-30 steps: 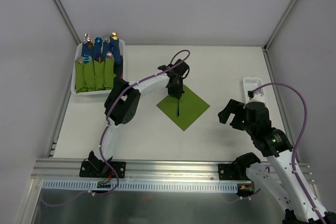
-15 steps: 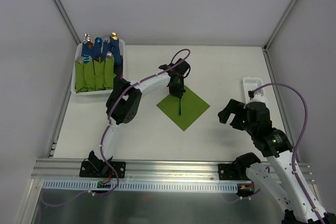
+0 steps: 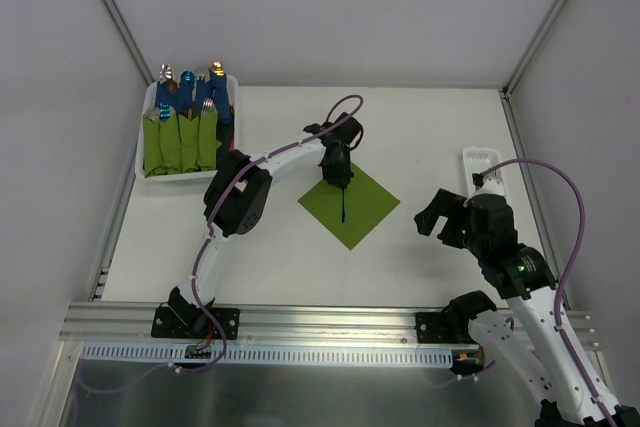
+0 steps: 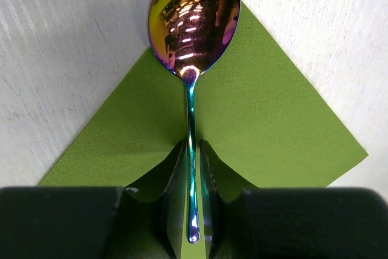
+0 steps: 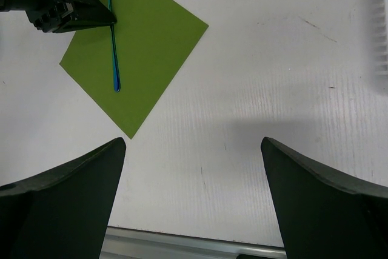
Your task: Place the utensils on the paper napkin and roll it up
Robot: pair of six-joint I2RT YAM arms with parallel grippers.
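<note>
The olive-green paper napkin (image 3: 349, 204) lies as a diamond mid-table; it also shows in the left wrist view (image 4: 260, 125) and the right wrist view (image 5: 145, 47). One utensil, a spoon (image 4: 192, 34) with a shiny iridescent reddish bowl, lies along the napkin's diagonal, its bowl over the far corner and its handle (image 3: 341, 205) on the sheet. My left gripper (image 3: 338, 177) is down at the spoon's neck. Its fingers (image 4: 176, 168) stand on either side of the handle with a thin gap on each side. My right gripper (image 3: 447, 222) is wide open and empty, hovering right of the napkin.
A white tray (image 3: 143, 159) at the back left holds cutlery rolled in green and blue napkins (image 3: 182, 137). A white slotted rack (image 3: 480, 159) lies at the right edge. Grey walls close the table at the back and sides.
The left arm's elbow has barely moved. The left gripper, the spoon and the right arm have stayed where they were.
</note>
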